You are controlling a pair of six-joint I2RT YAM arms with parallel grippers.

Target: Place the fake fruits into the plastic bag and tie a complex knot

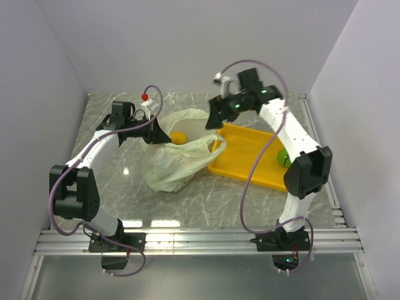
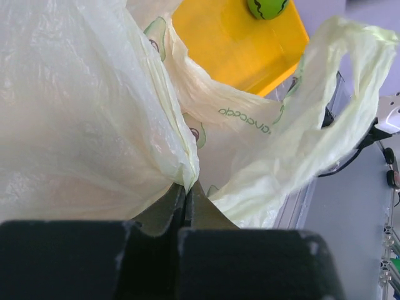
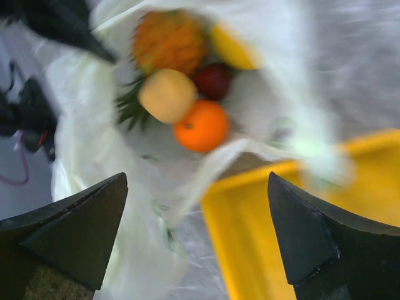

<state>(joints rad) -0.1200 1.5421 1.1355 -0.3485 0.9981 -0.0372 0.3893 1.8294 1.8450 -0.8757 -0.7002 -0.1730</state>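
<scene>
Over the counter (image 1: 206,197), grips the plastic bag (image 1: 170,167) rim in the closed left pincer (image 2: 185,190), hovers the right pincer (image 3: 197,179) wide open above the fake fruits (image 3: 200,126) inside.

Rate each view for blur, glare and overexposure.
Top view: sharp except for the motion-blurred right arm, with bright glare patches on the table. Left wrist view: the bag fills the left side, pale and nearly washed out. Right wrist view: motion-blurred; the fruits and tray are smeared.
</scene>
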